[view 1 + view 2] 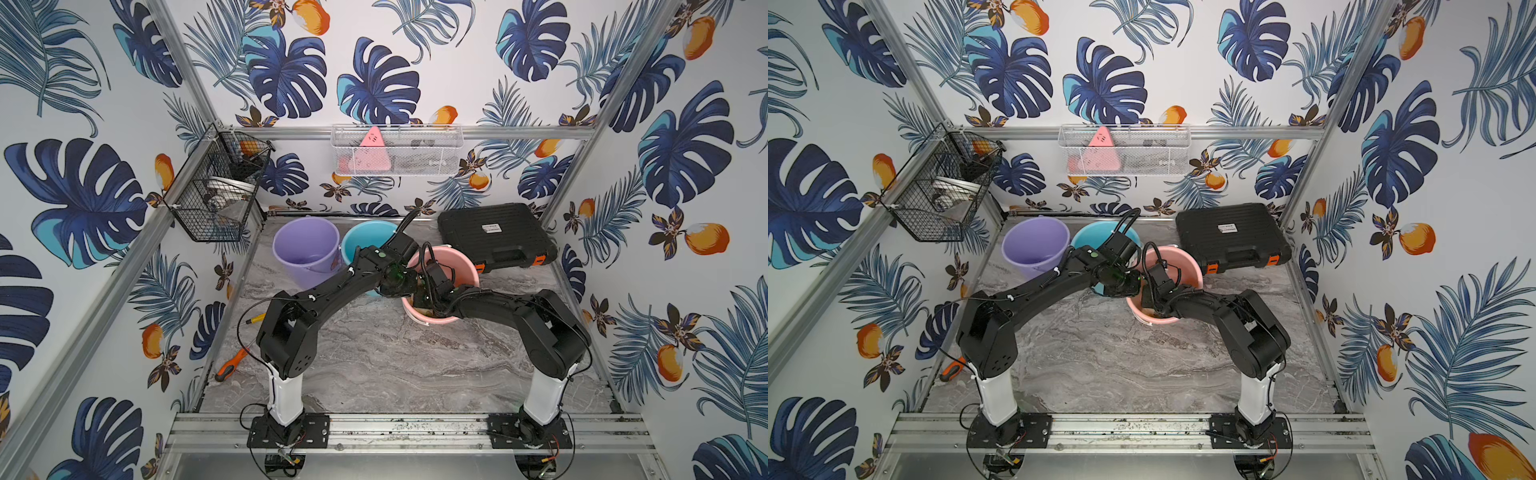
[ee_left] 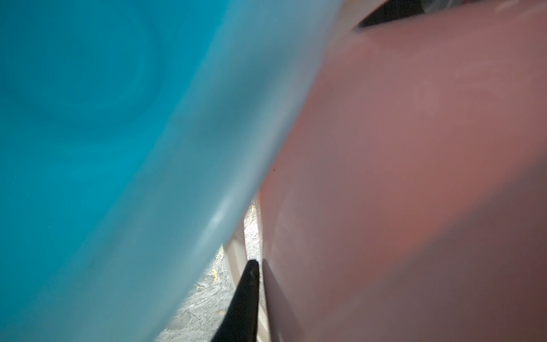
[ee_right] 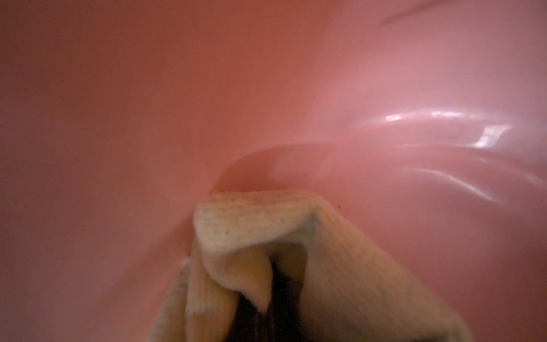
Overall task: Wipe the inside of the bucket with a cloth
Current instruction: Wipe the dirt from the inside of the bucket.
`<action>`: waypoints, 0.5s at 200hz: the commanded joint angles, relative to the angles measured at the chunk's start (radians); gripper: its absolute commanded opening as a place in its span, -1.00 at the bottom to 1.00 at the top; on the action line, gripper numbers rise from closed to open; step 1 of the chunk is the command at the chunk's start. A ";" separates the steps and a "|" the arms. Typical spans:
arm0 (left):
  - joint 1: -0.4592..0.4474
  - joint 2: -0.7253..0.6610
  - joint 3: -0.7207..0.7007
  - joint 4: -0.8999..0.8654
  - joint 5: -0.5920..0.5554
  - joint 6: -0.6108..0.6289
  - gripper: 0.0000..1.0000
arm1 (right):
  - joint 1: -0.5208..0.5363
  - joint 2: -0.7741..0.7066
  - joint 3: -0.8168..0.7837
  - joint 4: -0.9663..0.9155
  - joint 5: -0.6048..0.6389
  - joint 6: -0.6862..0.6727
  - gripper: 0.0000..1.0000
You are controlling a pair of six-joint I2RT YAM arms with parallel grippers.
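Note:
The pink bucket (image 1: 461,259) stands at mid-table right of the blue bucket, its mouth turned up toward the camera in both top views. My left gripper (image 1: 409,286) is shut on its left rim. In the left wrist view one black finger (image 2: 251,284) lies against the pink wall (image 2: 399,177), and the other finger is hidden. My right gripper (image 3: 266,319) reaches down inside the bucket (image 3: 148,103), shut on the pale tan cloth (image 3: 257,222). The cloth's folded edge presses against the pink inner wall near the bottom curve. The right wrist (image 1: 436,286) covers most of the bucket's inside from above.
The blue bucket (image 1: 368,235) touches the pink one, and a purple bucket (image 1: 305,245) stands left of it. A black case (image 1: 494,237) lies at the back right. An orange-handled tool (image 1: 228,368) lies by the left wall. Wire baskets (image 1: 216,195) (image 1: 397,151) hang on the walls.

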State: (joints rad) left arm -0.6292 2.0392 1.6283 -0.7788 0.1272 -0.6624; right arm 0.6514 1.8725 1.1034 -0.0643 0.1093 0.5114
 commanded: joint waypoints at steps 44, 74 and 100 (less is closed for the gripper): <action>-0.021 -0.005 0.015 -0.052 0.009 0.072 -1.00 | 0.008 -0.020 0.055 -0.145 -0.417 -0.292 -1.00; -0.025 -0.007 0.028 -0.070 -0.061 0.069 -1.00 | 0.007 -0.048 0.070 -0.273 -0.376 -0.361 -1.00; -0.025 -0.009 0.038 -0.082 -0.098 0.066 -1.00 | 0.007 -0.068 0.091 -0.366 -0.237 -0.386 -1.00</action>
State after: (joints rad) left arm -0.6411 2.0247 1.6558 -0.8848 0.0219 -0.6693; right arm 0.6479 1.8244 1.1690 -0.3279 -0.1463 0.2184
